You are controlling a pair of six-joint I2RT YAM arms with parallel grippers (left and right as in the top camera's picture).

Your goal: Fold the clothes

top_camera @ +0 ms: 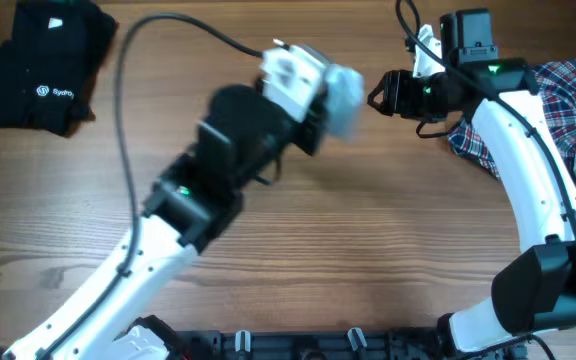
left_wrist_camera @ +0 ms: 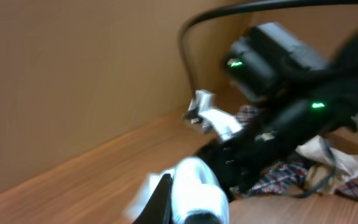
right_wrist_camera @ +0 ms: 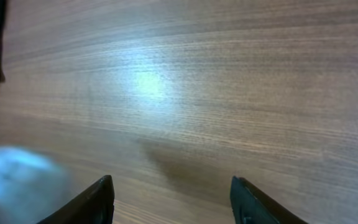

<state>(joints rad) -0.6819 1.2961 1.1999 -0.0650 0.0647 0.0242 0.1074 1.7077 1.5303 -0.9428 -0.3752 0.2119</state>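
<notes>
Near the far middle of the counter [top_camera: 298, 260], the left hand [top_camera: 326, 102] is clamped on the small pale-blue garment [top_camera: 348, 95], just beside the right hand [top_camera: 376, 95], whose fingers [right_wrist_camera: 101, 200] stand apart and empty over bare wood; the overhead view shows a black logo garment [top_camera: 38, 70] far left and the plaid shirt [top_camera: 568, 78] far right.

This looks like a robotics lab bench. A left arm [top_camera: 118, 265] and a right arm [top_camera: 533, 180], white and black with green lights [top_camera: 181, 190], stand at the near edge of a wood-grain table [top_camera: 368, 240], and a black cable [top_camera: 123, 110] loops over it. A black logo garment [top_camera: 38, 70] and a plaid shirt [top_camera: 568, 85] lie at the far corners, and a pale-blue cloth [top_camera: 345, 100] hangs at the left arm's tip
</notes>
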